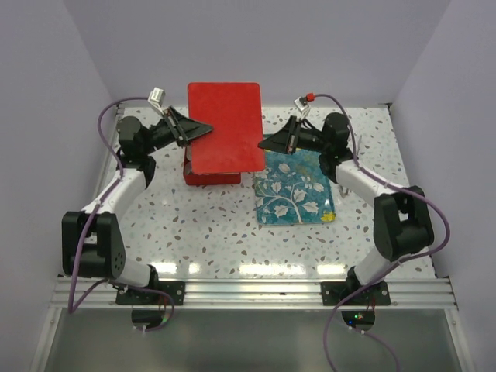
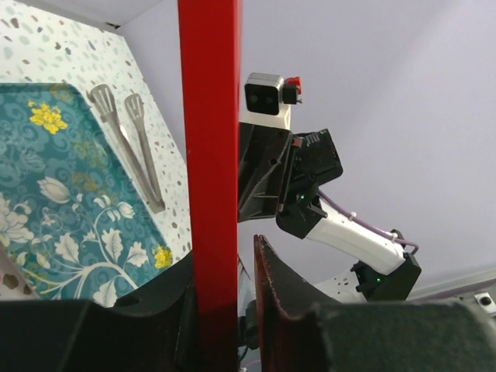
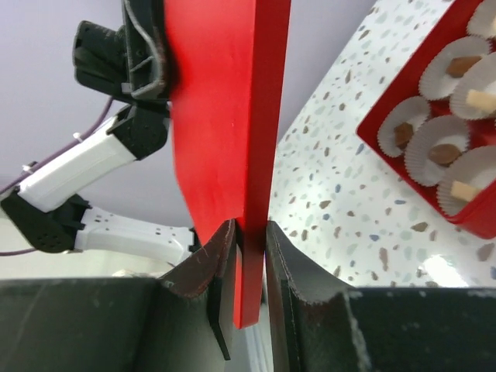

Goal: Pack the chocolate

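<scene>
Your left gripper [image 1: 203,130] and right gripper [image 1: 265,143] face each other across a flat red rectangular lid [image 1: 225,124], one at each of its opposite edges, and the lid hangs tilted between them above the speckled white desk [image 1: 201,225].

In the right wrist view the right gripper [image 3: 249,232] has its jaws narrow and pressed on both faces of the lid's [image 3: 225,116] edge, so they are holding it.

In the left wrist view the lid [image 2: 209,155] stands between the jaws of the left gripper [image 2: 225,263]. They are narrow too, but a thin gap shows beside one finger [image 2: 267,271], so you cannot tell whether they clamp.

The small brown and cream chocolate pieces [image 3: 446,153] sit in round white pleated paper cups [image 3: 422,139] inside a shallow red box [image 3: 465,221], below the right jaws and off to one side. From above, that box [image 1: 209,177] lies under the lid, lower than both pairs of jaws.

A teal tray with a white and yellow flower print [image 1: 298,194] rests on the desk just beneath the right jaws, and metal tongs [image 2: 136,147] lie beside it.
</scene>
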Robot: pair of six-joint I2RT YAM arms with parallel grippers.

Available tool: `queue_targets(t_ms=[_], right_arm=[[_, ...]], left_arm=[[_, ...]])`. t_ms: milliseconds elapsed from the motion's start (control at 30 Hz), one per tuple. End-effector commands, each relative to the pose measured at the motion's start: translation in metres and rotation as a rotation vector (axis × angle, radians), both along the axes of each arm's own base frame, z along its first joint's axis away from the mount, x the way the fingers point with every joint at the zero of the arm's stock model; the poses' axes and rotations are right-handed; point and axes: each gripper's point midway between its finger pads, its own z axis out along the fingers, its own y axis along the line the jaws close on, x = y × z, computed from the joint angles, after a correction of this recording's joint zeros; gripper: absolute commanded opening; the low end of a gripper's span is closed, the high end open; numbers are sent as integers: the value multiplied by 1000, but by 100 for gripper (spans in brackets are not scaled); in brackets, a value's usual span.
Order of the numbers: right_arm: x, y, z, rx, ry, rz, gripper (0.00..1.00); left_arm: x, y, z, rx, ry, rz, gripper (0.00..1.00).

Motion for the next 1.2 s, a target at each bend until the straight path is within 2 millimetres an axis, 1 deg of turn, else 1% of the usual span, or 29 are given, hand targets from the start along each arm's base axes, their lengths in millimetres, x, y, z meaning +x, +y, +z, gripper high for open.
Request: queue_targets(t_ms=[0, 33, 67, 100, 133, 167, 200, 233, 267, 300, 333, 500, 533, 633, 667, 700, 767, 800, 833, 867, 900, 933, 967, 1000, 1033, 1067, 1100, 1133, 1167], right_arm=[[-7, 10, 34, 134, -97, 22, 9], [-7, 11, 30, 164, -37, 27, 9], [-6, 12, 30, 188, -26, 31, 11], [-8, 11, 41, 234, -79, 39, 12], [-6, 14, 34, 264, -9, 53, 13], [-6, 14, 37, 292, -8, 61, 15], [-9, 13, 45, 330, -49, 76, 17], [-9, 15, 48, 357, -19, 94, 21], [-7, 18, 44, 365, -7, 104, 23], [-7, 19, 46, 374, -17, 113, 26], [-6, 22, 48, 380, -18, 116, 30], [-6, 34, 49, 357, -28, 152, 37], [-7, 38, 50, 354, -34, 163, 37], [-8, 41, 47, 354, -23, 165, 28], [-8, 41, 47, 355, -22, 164, 21], [-8, 41, 45, 356, -17, 162, 18], [-6, 40, 42, 364, -2, 148, 12], [-6, 40, 39, 366, 10, 144, 9], [-6, 40, 38, 368, 16, 135, 8], [-4, 39, 37, 370, 20, 122, 6], [0, 39, 35, 374, 26, 97, 4], [1, 39, 35, 371, 26, 85, 3], [3, 39, 35, 366, 25, 72, 3], [9, 40, 32, 344, 24, 45, 2], [12, 40, 35, 336, 16, 27, 1], [17, 41, 29, 309, 48, 5, 1], [22, 41, 31, 292, 17, -15, 0], [27, 42, 31, 282, 15, -34, 0], [33, 43, 25, 257, 45, -51, 0]], left_arm=[[9, 1, -21, 60, 5, 28, 30], [9, 1, -24, 62, 10, 28, 28], [8, 1, -21, 57, -26, 23, 24], [6, 0, -17, 29, -23, 11, 12], [3, -1, -22, 6, -8, 4, 8], [-1, -2, -20, -18, -15, -14, 5], [-6, -2, -7, -49, -96, -25, 3], [-8, -3, -7, -97, -48, -46, 0], [-11, -3, -9, -115, -43, -55, 0], [-14, -3, -3, -141, -59, -62, 0], [-13, -3, -5, -144, -57, -64, 0], [-9, -3, -7, -109, -53, -61, 0], [-8, -3, -6, -102, -64, -58, 0], [-5, -3, -8, -93, -59, -51, 0], [-3, -3, -10, -92, -47, -45, 0], [-1, -3, -12, -85, -48, -41, 1], [4, -2, -16, -75, -23, -30, 11], [6, -2, -19, -59, -29, -24, 22], [9, -2, -19, -49, -30, -21, 28], [12, -1, -24, -38, 1, -16, 34], [15, 1, -29, -7, -18, -2, 42], [19, 3, -27, 13, -29, 5, 46], [24, 8, -39, 39, 37, 23, 51], [29, 13, -46, 97, 2, 42, 58], [34, 17, -44, 128, -11, 57, 62], [36, 20, -60, 164, 73, 73, 65], [47, 34, -58, 232, 14, 113, 70], [50, 39, -63, 262, 25, 127, 72], [52, 48, -74, 291, 84, 152, 74]])
